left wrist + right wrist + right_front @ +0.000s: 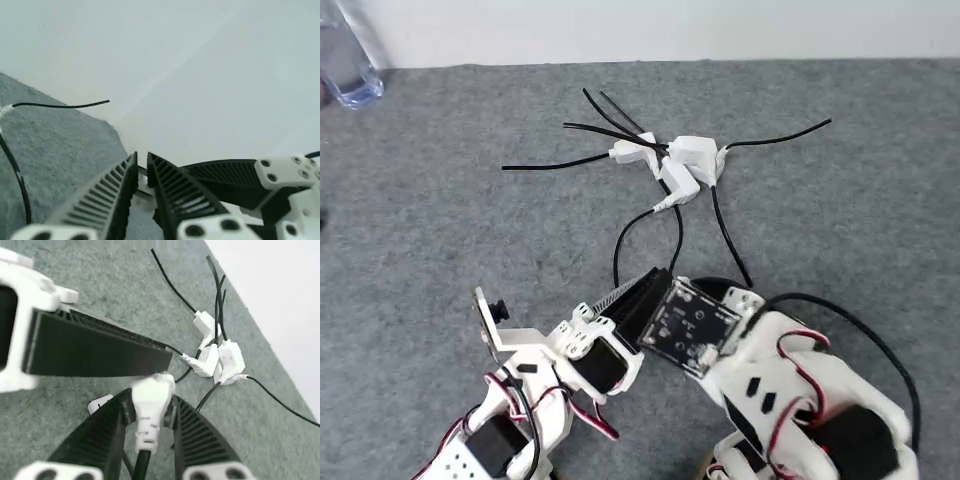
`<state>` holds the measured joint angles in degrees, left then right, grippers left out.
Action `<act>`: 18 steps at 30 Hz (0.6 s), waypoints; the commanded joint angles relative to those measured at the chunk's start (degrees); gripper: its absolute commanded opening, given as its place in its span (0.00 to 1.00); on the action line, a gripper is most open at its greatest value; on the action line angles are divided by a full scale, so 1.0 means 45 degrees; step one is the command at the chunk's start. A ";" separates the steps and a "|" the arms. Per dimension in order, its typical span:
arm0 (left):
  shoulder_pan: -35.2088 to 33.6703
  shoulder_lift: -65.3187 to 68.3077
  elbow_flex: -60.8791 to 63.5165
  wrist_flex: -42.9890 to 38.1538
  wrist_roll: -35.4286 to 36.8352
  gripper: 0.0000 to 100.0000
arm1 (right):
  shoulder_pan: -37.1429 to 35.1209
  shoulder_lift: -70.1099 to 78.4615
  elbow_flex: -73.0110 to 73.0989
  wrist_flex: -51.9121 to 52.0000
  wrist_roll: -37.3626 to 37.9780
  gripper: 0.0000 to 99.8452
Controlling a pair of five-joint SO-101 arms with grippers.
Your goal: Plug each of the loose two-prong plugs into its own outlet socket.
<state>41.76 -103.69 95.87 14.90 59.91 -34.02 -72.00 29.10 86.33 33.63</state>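
My right hand (150,399) clamps a white plug (148,415); my left hand (142,161) sits closed beside it, sockets (692,158) well apart.

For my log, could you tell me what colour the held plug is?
The plug is white; best in the right wrist view.

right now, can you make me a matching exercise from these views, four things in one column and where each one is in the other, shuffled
Things
1. white plug
2. cluster of white plugs and sockets
3. clear container
4. left gripper

Places
a. far left corner of the high view
b. out beyond both arms, centre of the high view
c. between the fingers of the right gripper
d. lying across just ahead of the held plug

Pairs: 1-c, 2-b, 3-a, 4-d
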 commanded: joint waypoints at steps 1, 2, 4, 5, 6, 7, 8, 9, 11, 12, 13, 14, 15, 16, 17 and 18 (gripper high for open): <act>0.0000 -0.0137 0.0127 0.0176 -0.0137 0.04 | -0.0518 -0.0107 -0.1192 0.0049 -0.0117 0.01; 0.0000 -0.0137 0.0127 0.0176 -0.0137 0.04 | -0.0518 -0.0107 -0.1172 0.0049 -0.0156 0.01; 0.0000 -0.0137 0.0127 0.0176 -0.0137 0.04 | -0.0518 -0.0107 -0.1172 0.0049 -0.0176 0.01; 0.0000 -0.0137 0.0127 0.0176 -0.0137 0.04 | -0.0518 -0.0107 -0.1172 0.0049 -0.0176 0.01; 0.0000 -0.0137 0.0127 0.0176 -0.0137 0.04 | -0.0518 -0.0107 -0.1172 0.0049 -0.0176 0.01; 0.0000 -0.0137 0.0127 0.0176 -0.0137 0.04 | -0.0518 -0.0107 -0.1172 0.0049 -0.0176 0.01; 0.0000 -0.0137 0.0127 0.0195 -0.0137 0.04 | -0.0518 -0.0107 -0.1172 0.0049 -0.0176 0.01; 0.0000 -0.0137 0.0127 0.0195 -0.0137 0.04 | -0.0518 -0.0107 -0.1172 0.0049 -0.0176 0.01; 0.0000 -0.0137 0.0127 0.0195 -0.0137 0.04 | -0.0518 -0.0107 -0.1172 0.0068 -0.0195 0.01; 0.0000 -0.0137 0.0127 0.0195 -0.0137 0.04 | -0.0518 -0.0107 -0.1172 0.0068 -0.0195 0.01; 0.0000 -0.0137 0.0127 0.0195 -0.0137 0.04 | -0.0537 -0.0107 -0.1192 0.0068 -0.0195 0.01; 0.0000 -0.0137 0.0127 0.0195 -0.0137 0.04 | -0.0537 -0.0127 -0.1211 0.0068 -0.0195 0.01; 0.0000 -0.0137 0.0127 0.0195 -0.0137 0.04 | -0.0537 -0.0127 -0.1211 0.0049 -0.0195 0.01; 0.0000 -0.0137 0.0127 0.0195 -0.0137 0.04 | -0.0537 -0.0127 -0.1211 0.0049 -0.0195 0.01; 0.0000 -0.0137 0.0127 0.0195 -0.0137 0.04 | -0.0537 -0.0127 -0.1172 0.0010 -0.0195 0.01; 0.0000 -0.0137 0.0127 0.0195 -0.0137 0.04 | -0.0518 -0.0107 -0.1153 -0.0029 -0.0195 0.01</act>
<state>41.58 -103.69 96.04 14.81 59.91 -34.81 -72.00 28.40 86.95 33.54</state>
